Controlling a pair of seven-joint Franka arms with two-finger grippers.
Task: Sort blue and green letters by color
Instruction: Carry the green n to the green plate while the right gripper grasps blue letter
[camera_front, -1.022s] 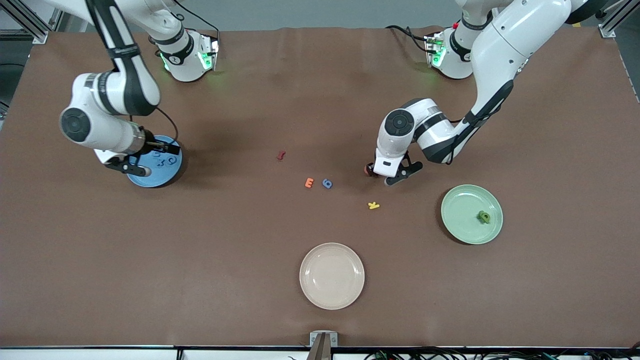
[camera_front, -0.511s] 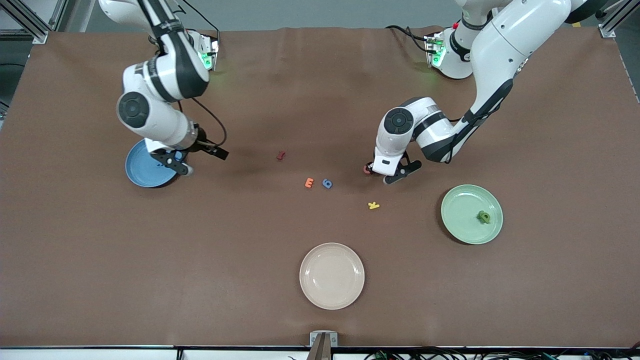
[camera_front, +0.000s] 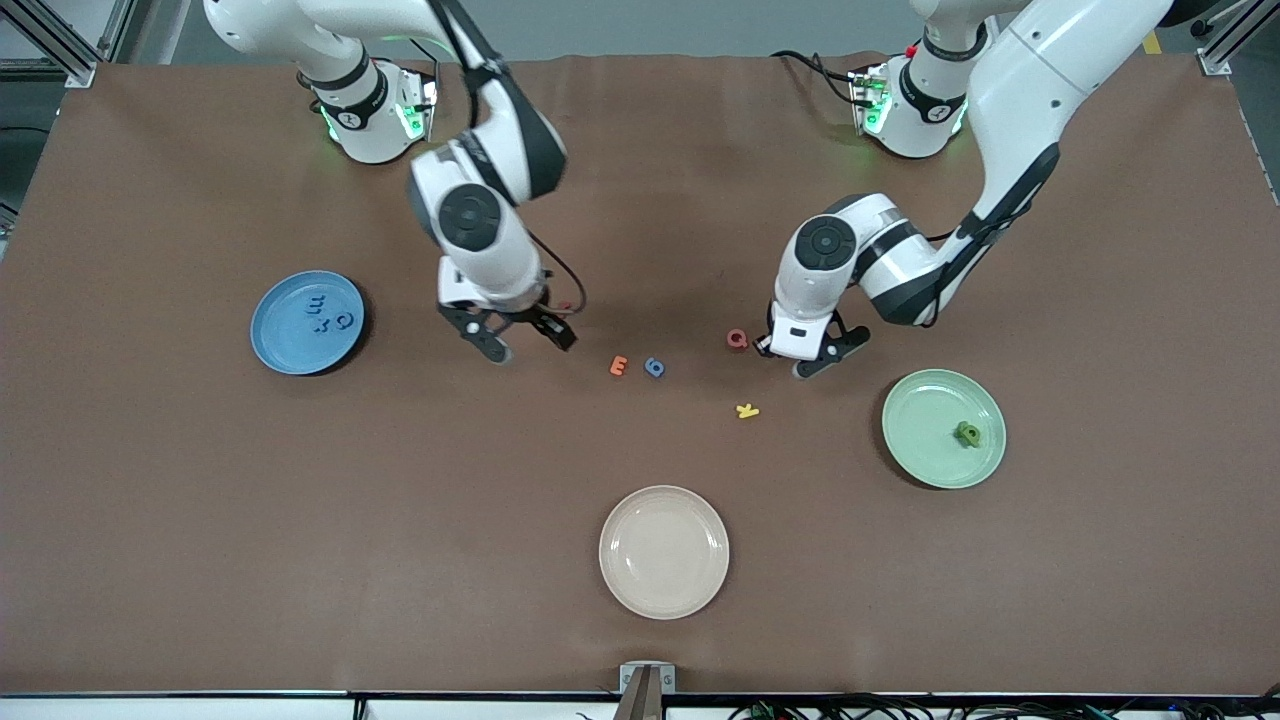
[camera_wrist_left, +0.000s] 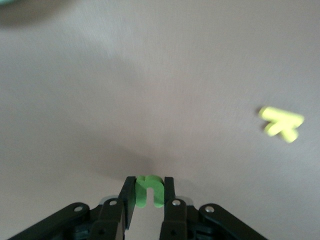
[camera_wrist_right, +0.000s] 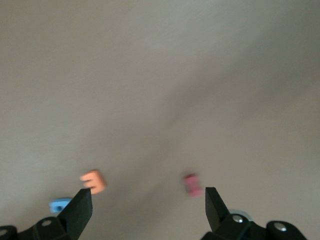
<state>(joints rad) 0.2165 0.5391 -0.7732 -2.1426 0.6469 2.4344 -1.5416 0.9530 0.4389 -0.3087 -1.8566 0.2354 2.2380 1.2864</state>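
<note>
My left gripper (camera_front: 803, 357) is shut on a small green letter (camera_wrist_left: 149, 190) and holds it just above the table, beside a red Q (camera_front: 737, 340); in the left wrist view its fingertips (camera_wrist_left: 149, 181) pinch the letter. My right gripper (camera_front: 527, 342) is open and empty, well above the table beside the orange E (camera_front: 618, 366); it also shows in its own wrist view (camera_wrist_right: 147, 200). A blue 6 (camera_front: 654, 367) lies next to the orange E. The blue plate (camera_front: 285, 345) holds blue letters (camera_front: 330, 314). The green plate (camera_front: 925, 420) holds one green letter (camera_front: 967, 433).
A yellow K (camera_front: 747, 411) lies nearer the front camera than the red Q and shows in the left wrist view (camera_wrist_left: 282, 123). A small dark red letter (camera_wrist_right: 192, 184) lies under my right gripper. An empty pink plate (camera_front: 664, 600) sits near the front edge.
My right arm has swung from over the blue plate to the table's middle, near the orange E. My left gripper has shifted slightly toward the green plate, uncovering the red Q.
</note>
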